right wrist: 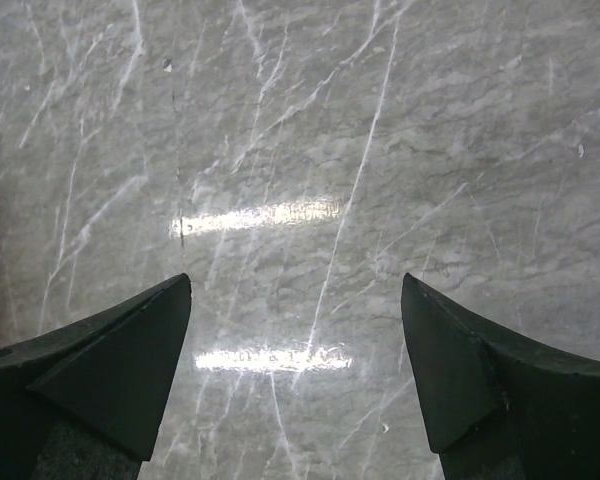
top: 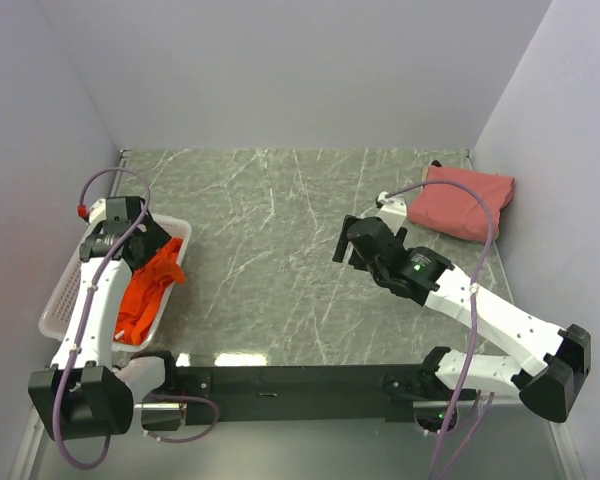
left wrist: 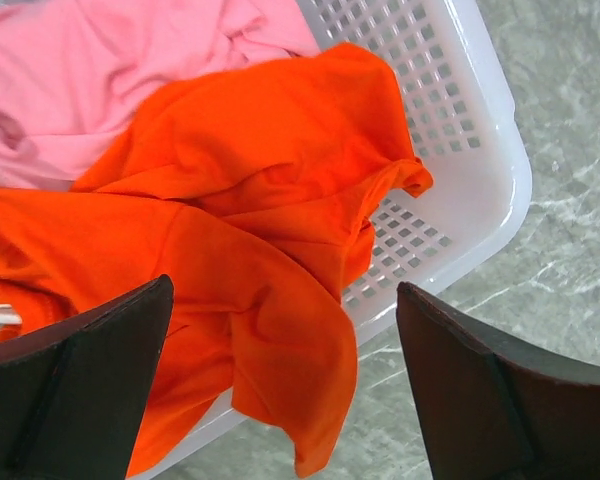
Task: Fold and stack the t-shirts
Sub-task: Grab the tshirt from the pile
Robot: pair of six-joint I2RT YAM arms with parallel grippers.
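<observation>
The bright orange t-shirt [top: 152, 290] lies crumpled in the white basket [top: 62, 296] at the left, one flap hanging over the rim [left wrist: 310, 390]. A lighter pink t-shirt [left wrist: 70, 80] lies under it in the basket. The dusty salmon-pink t-shirt [top: 462, 202] lies folded at the far right of the table. My left gripper [top: 148, 243] hovers over the basket, open and empty, with the orange cloth below its fingers [left wrist: 80, 390]. My right gripper [top: 346, 240] is open and empty over bare marble, left of the salmon-pink shirt; its fingers [right wrist: 110, 370] frame only the tabletop.
The basket's perforated wall [left wrist: 450, 100] stands by the table's left edge. The green-grey marble tabletop [top: 270, 250] lies between the arms. White walls enclose the table on the left, back and right.
</observation>
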